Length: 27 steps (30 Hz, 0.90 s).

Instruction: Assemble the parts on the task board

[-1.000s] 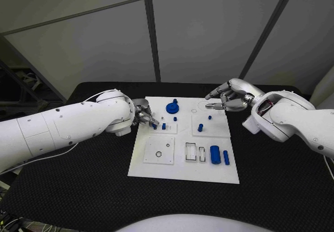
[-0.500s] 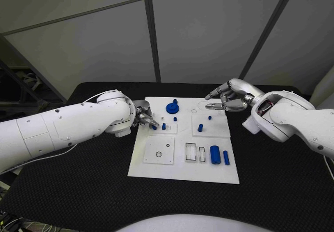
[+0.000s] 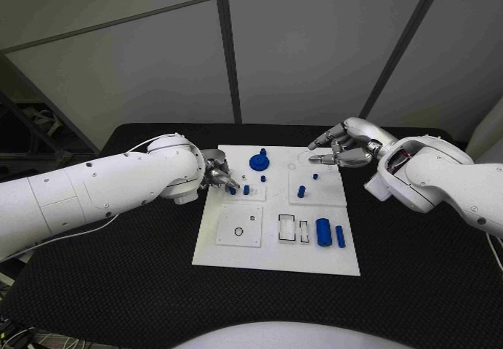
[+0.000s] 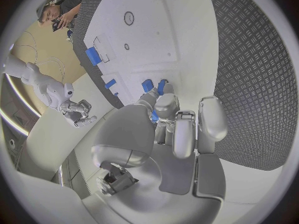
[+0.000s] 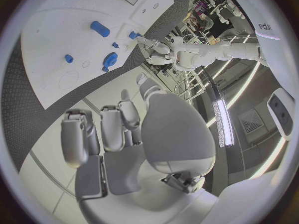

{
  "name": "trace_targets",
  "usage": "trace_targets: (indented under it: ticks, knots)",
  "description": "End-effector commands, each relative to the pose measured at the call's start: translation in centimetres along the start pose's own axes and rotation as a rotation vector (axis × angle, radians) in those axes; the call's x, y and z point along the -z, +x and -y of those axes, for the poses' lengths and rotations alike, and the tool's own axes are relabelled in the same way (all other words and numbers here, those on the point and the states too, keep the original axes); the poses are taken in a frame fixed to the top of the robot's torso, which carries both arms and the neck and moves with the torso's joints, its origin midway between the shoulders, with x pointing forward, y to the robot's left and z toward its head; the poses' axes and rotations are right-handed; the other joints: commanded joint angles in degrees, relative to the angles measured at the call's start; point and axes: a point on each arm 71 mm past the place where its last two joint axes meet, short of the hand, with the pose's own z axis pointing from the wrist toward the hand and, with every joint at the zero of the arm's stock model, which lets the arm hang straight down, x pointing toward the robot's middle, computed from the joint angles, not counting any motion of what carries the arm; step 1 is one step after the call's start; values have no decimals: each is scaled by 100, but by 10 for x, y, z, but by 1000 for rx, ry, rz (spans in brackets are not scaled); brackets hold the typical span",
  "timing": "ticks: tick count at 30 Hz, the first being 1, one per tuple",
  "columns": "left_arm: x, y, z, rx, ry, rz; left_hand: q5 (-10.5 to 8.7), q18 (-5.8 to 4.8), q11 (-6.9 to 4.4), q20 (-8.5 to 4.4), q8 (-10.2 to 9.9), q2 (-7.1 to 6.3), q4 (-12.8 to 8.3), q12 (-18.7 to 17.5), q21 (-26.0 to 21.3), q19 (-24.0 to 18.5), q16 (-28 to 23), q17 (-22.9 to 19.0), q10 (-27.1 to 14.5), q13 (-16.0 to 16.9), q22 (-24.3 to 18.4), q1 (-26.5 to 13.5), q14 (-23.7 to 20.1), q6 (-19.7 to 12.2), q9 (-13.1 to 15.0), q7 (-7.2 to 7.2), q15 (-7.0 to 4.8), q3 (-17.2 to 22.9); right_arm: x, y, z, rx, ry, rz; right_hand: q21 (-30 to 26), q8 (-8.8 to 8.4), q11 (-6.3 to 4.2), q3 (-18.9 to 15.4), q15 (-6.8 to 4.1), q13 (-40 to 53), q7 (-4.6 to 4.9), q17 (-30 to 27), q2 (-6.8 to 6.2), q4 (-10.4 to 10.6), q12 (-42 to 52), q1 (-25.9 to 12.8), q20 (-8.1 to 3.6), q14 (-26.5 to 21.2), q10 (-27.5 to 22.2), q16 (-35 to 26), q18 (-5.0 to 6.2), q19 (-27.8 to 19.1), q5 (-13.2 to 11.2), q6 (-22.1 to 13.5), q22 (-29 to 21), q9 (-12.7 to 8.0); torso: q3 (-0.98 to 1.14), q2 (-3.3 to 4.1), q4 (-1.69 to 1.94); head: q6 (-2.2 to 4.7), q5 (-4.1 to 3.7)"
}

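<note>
Left hand [image 3: 218,177] has barely shifted, fingers still pinching a blue peg [image 3: 232,190] at the board [image 3: 275,251]; right hand [image 3: 346,147] stays hovering, fingers loosely spread, holding nothing; seating unfinished.

The white task board [image 3: 278,251] lies on the black table [image 3: 419,254]. The left hand [image 3: 218,174] touches small blue pegs [image 3: 239,190]. The right hand [image 3: 341,149] hovers with nothing in it, fingers apart.

I read this as a robotics laboratory test cell. A black textured table [image 3: 419,291] fills my head view, with plain grey partition panels [image 3: 304,65] joined by dark seams at twelve o'clock. Loose cabling and equipment racks [image 3: 37,120] sit at nine o'clock. A small white humanoid robot [image 4: 53,92] stands nearby.
</note>
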Motion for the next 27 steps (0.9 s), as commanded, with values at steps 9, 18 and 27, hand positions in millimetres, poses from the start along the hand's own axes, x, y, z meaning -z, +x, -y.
trace_targets:
  ticks: [9, 18, 27]
  knots:
    - [-1, 2, 0, -11, -12, -8, 34, -169, -35, 2, -2, 22, -948, -17, -14, 43, 21, 1022, 322, 312, 11, -37, 484, 44, 17, -7, -24, 1009, 0, 0, -2, -1, -11, -5, -19, 2, 2, 1, -5, 0, -4, -6, 33, 18, -10, -29, -16, 154, -15, -21, 41, 288, 23, 26, 1040, 9, -3, 1, 4, -14, -16]
    - [5, 0, 1, -3, 15, 34, 76, -178, -44, -3, 5, -23, -995, 27, 12, 71, 33, 1037, 335, 323, 53, -81, 487, 60, 42, -13, -29, 1114, 0, 0, -2, -1, -15, -7, -24, 2, 2, 2, -5, -3, -3, -14, 35, 27, -12, -28, -18, 155, -16, -33, 42, 288, 24, 25, 1037, 15, -6, -2, 9, -15, -13]
    - [6, -2, 1, -14, 25, 71, 96, -182, -49, -5, 9, -46, -1016, 39, 27, 88, 37, 1042, 343, 325, 76, -104, 489, 73, 54, -17, -33, 1163, 0, 0, -2, -1, -16, -7, -24, 2, 2, 2, -5, -3, -3, -14, 35, 27, -12, -28, -18, 155, -16, -33, 42, 288, 24, 25, 1037, 15, -2, -1, 2, -6, -1]
